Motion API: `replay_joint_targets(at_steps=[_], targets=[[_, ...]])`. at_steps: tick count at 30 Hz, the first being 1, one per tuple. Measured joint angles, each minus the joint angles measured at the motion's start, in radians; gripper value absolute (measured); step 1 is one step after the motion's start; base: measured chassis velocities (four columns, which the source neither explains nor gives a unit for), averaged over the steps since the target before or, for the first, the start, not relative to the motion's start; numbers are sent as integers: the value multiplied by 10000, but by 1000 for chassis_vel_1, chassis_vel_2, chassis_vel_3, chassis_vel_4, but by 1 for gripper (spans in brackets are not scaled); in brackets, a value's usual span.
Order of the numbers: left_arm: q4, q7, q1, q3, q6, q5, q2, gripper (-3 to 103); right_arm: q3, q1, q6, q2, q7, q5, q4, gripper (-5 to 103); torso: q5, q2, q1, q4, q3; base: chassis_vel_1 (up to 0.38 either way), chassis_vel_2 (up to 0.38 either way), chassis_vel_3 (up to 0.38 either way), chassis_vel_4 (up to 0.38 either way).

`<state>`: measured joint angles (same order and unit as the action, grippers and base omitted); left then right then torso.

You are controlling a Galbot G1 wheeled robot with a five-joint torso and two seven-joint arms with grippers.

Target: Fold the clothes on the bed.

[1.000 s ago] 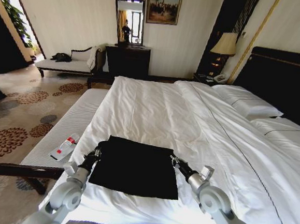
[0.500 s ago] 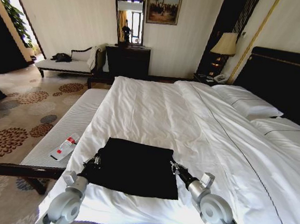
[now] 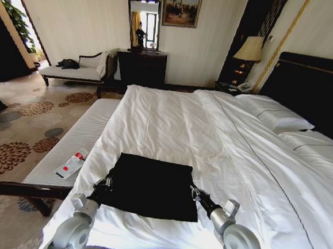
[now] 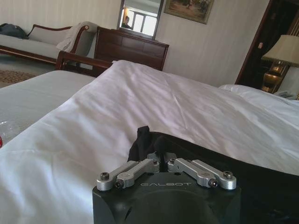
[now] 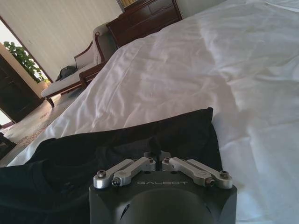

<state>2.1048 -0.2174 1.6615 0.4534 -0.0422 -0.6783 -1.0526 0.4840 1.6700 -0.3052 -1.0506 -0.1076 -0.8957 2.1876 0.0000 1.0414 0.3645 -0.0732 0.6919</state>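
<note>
**Both Side Edges Pinched, Folded Shirt Flat on the Duvet**

From the head view, the black short-sleeved cotton T-shirt (image 3: 150, 185) is seen lying as a flat, roughly rectangular panel on the near part of the large double bed with white duvet and dark headboard (image 3: 223, 135), close to the bed's left edge. It is flanked by both arms: the left gripper (image 3: 102, 184) is set at the shirt's left edge and the right gripper (image 3: 194, 191) at its right edge, a symmetrical placement judged to suit a fold carried evenly across the cloth. Beside the bed, a pale striped upholstered bench with dark wooden legs (image 3: 66, 151) is noted, with a small red-and-white packet (image 3: 72, 163) resting on it.

In the left wrist view, the left gripper (image 4: 160, 157) is shown with fingers drawn together on a raised pucker of the black T-shirt (image 4: 219, 175), the fabric lifted into a small peak above the duvet.

In the right wrist view, the right gripper (image 5: 158, 155) is likewise closed tight, its fingertips nipped onto the shirt's edge (image 5: 140, 135) where dark cloth meets white bedding (image 5: 187, 70).
</note>
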Motion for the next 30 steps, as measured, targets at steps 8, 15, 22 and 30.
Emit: replay_joint_targets(at_steps=[8,15,22,30], targets=[[118,191,682,217,166,163,-147,2,-2,403,63,-77,105,223,64,1,1,0,0,2,0,0,0,0,0],[30,199,699,229,199,208,-168,2,14,669,154,-157,228,414,18,1,0,0,0,1,0,0,0,0,0],[-44,200,847,248,241,275,-173,2,63,883,212,-199,280,456,-27,1,-1,0,0,1,0,0,0,0,0],[-76,150,1389,70,229,487,-169,2,-267,1073,307,-597,363,920,-314,-2,0,0,-1,1,0,0,0,0,0]])
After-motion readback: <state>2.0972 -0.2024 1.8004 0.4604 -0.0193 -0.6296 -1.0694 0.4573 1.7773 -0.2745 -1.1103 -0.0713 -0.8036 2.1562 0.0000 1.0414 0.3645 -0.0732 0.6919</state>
